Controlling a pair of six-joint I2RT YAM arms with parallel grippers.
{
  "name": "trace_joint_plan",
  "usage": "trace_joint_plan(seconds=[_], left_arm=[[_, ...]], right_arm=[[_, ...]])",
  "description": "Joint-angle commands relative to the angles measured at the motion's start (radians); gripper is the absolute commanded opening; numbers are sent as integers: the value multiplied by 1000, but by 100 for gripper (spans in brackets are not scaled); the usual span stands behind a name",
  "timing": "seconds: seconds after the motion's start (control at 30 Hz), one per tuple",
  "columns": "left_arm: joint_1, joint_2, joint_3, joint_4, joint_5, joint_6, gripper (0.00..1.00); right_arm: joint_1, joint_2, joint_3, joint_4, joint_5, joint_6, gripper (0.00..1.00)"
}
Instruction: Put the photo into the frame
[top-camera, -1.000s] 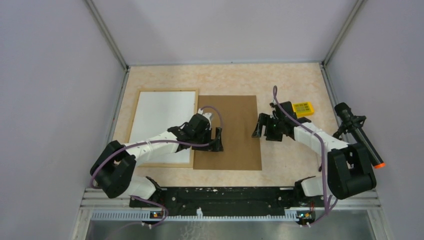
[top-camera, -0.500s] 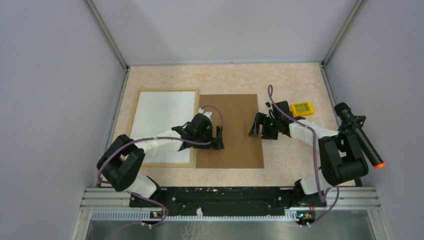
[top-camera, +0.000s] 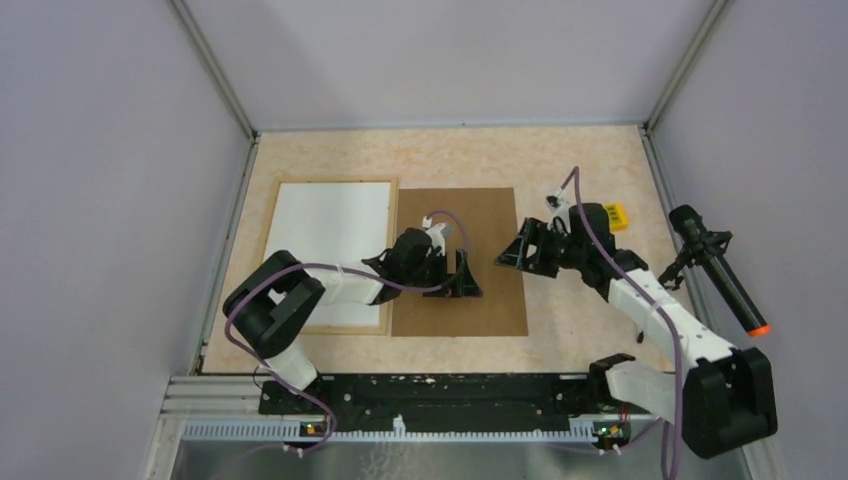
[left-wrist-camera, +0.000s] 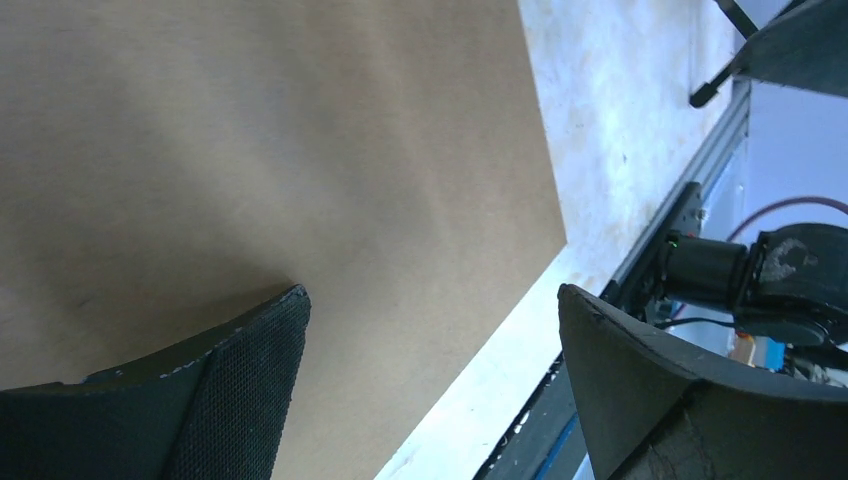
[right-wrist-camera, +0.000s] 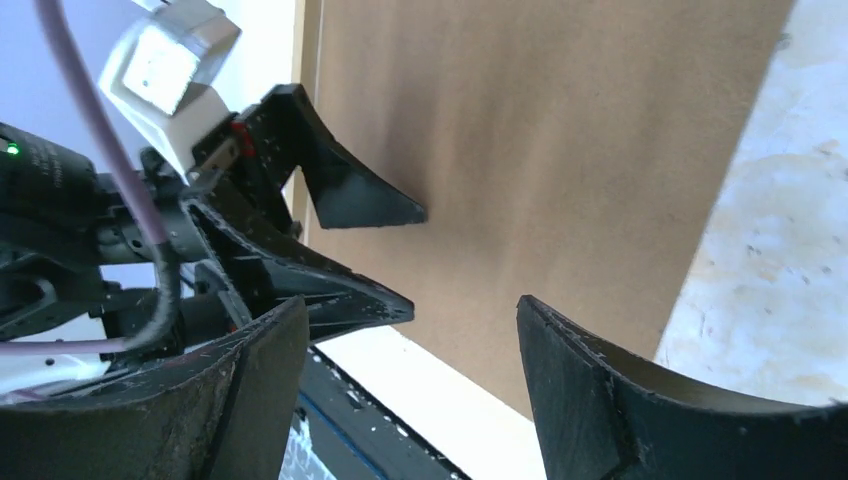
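The frame (top-camera: 335, 182) lies just beside the backing board (top-camera: 470, 215), at its 9 o'clock. The left gripper (top-camera: 467, 280) is over the board's middle, the right gripper (top-camera: 512, 249) over its 3 o'clock edge. A small box (top-camera: 617, 214) lies further out at 3 o'clock.

A plain brown board (top-camera: 480, 215) was laid flat at the middle of a beige speckled table (top-camera: 450, 155). A small yellow box (top-camera: 617, 213), partly hidden, was seen near the board's far right corner. A black cylinder with an orange tip (top-camera: 725, 290) was mounted at the table's right edge.
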Motion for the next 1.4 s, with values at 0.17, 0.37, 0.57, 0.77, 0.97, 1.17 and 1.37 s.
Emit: trace_joint_plan(seconds=[0.17,0.37,0.57,0.77,0.97,1.17,1.37], left_arm=[[-94,149,57,-114,84,-15,99],[-94,-42,138,-507,-208,60,99],[-96,-190,89,-781,-266,-37,99],[-98,-322,-23,-847,-316,-132,99],[-97,-286,-5,-888,-370,-139,99],[-98,-254,-11,-858,-418,-138,99],[-97,-203,8,-823,-463,-145,99]], right_arm=[[-7,-96,78,-352,532,-54,77],[42,55,156,-448,528,-79,94],[123,148,191,-456,514,-106,99],[142,102,135,-381,451,-92,99],[144,198,124,-421,461,-35,99],[147,236,93,-436,501,39,99],[147,245,68,-414,480,69,99]])
